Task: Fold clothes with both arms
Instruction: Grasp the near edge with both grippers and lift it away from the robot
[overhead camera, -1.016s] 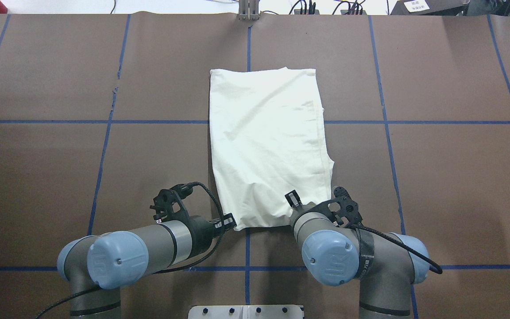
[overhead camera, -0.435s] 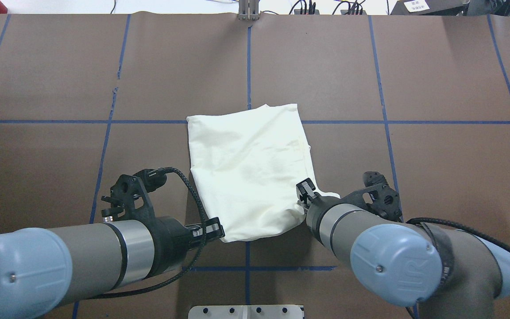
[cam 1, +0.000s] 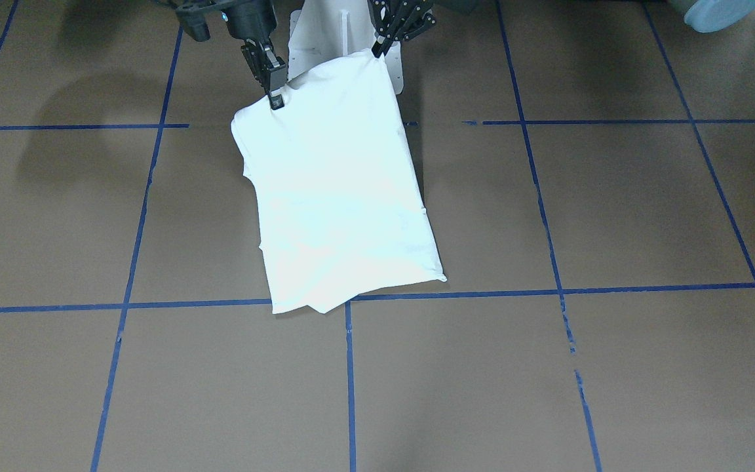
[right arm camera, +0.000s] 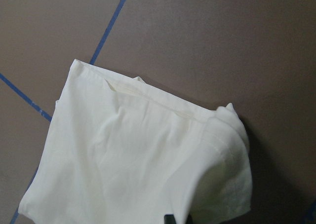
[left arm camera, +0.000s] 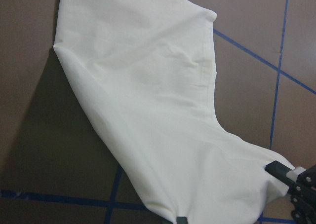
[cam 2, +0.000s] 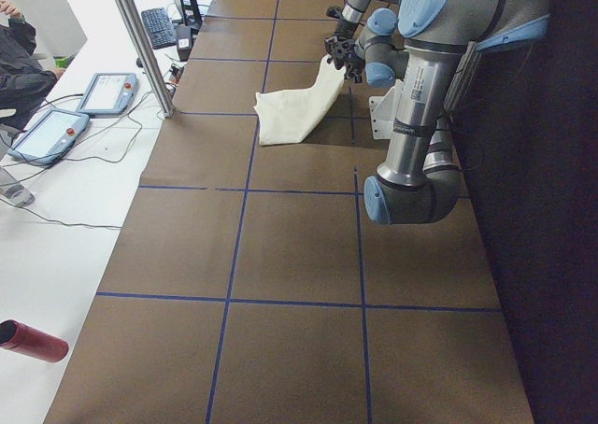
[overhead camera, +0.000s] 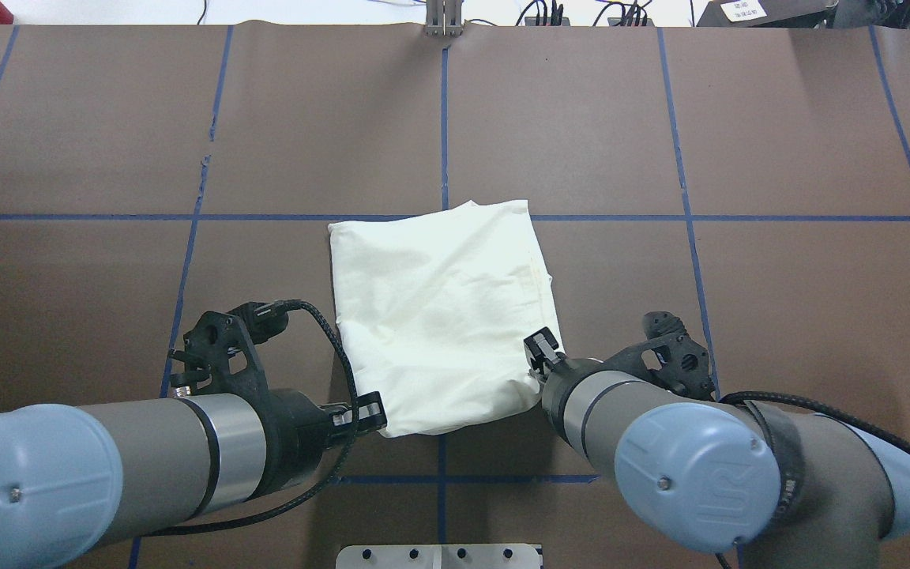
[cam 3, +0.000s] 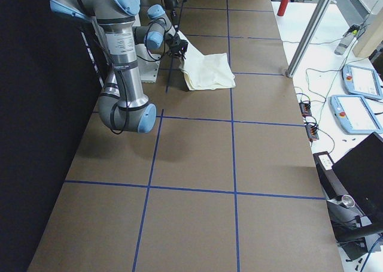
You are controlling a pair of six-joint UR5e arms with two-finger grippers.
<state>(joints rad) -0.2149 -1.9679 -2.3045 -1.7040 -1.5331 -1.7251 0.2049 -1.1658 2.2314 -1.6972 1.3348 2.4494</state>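
The brown table [overhead camera: 739, 118], ruled into squares by blue tape lines [overhead camera: 445, 118], fills every view. From the near side, where the robot stands, the left arm [overhead camera: 147, 466] and the right arm [overhead camera: 700, 466] reach in. Both are grey with light blue caps, with their elbows spread wide and their wrists turned in toward each other.

Between them is the T-shirt [overhead camera: 439, 316], folded to a rough rectangle with only plain cream cloth showing. It sits at the middle of the table. Its far edge lies on the surface along a cross line of tape. Its near edge is held up off the table, so the cloth slopes down away from the robot and casts a shadow beneath. Layered cloth edges run along its right side.

A white base plate [overhead camera: 439, 555] shows at the table's near edge, between the arms.

The left hand [overhead camera: 372, 413] is clenched on the near left corner of the T-shirt. The right hand [overhead camera: 540, 349] is clenched on the near right corner.
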